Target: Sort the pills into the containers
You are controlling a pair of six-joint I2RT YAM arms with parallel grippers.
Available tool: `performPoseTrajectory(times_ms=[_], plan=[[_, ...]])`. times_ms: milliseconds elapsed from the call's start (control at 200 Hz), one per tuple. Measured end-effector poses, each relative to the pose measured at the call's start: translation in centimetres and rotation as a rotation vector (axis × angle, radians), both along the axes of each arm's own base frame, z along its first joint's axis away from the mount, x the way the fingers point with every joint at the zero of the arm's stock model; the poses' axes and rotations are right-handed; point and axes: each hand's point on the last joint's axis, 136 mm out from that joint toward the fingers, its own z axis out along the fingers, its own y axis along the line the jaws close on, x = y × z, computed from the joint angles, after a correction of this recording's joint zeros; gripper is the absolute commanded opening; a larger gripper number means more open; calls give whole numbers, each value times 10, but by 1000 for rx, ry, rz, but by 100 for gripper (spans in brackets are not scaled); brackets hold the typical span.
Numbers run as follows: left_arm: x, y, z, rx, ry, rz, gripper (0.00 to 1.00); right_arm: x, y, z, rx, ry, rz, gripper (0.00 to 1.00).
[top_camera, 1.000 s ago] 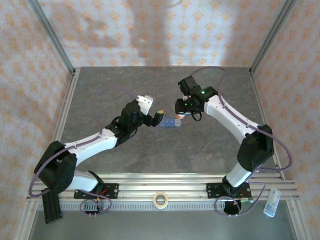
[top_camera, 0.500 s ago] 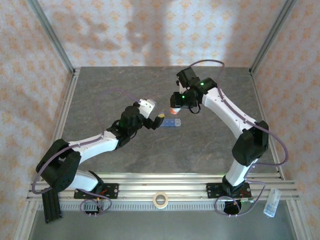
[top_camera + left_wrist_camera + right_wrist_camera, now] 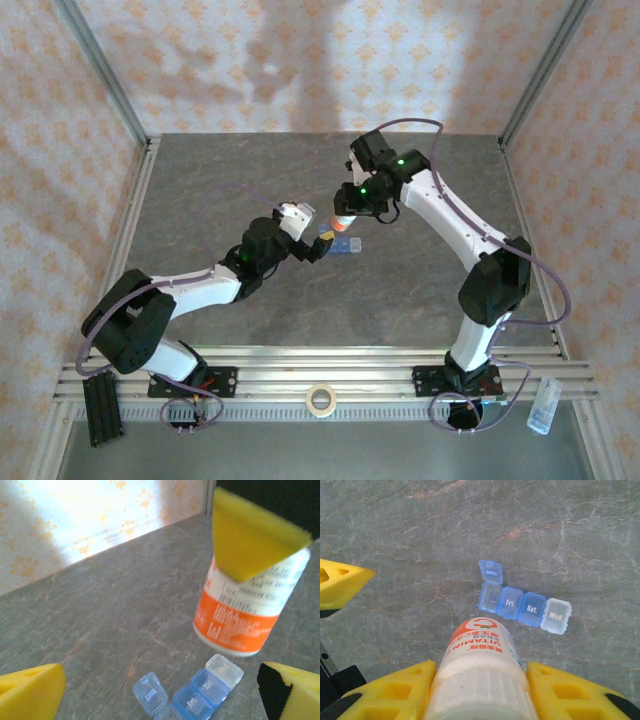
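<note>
A grey stone-patterned desk [image 3: 420, 290] is enclosed by floral-papered walls [image 3: 300, 60]. At its middle the containers [image 3: 527, 607] are laid flat, long axis roughly 9 to 3 o'clock in the right wrist view, with one lid flipped open at the 9 end. The left fingers [image 3: 30, 690] are spread wide and empty; an orange-and-white bottle [image 3: 480, 650] is clamped between the right fingers [image 3: 395, 690].

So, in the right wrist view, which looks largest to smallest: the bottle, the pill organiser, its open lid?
1. bottle: largest, though it is nearest the camera, which inflates it.
2. pill organiser.
3. open lid: smallest.
</note>
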Motion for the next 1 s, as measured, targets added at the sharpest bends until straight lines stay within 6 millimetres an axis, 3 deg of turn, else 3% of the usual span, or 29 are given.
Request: performPoseTrajectory(times_ms=[360,706,1001], plan=[[-5,-11,7,-17,-31,-62,98,-6,21,5,104,61,55,34],[-10,-16,7,5,-44,-85,81,-15,35,4,179,128,81,34],[-9,-22,7,12,-44,-94,74,-20,40,-4,213,166,82,34]])
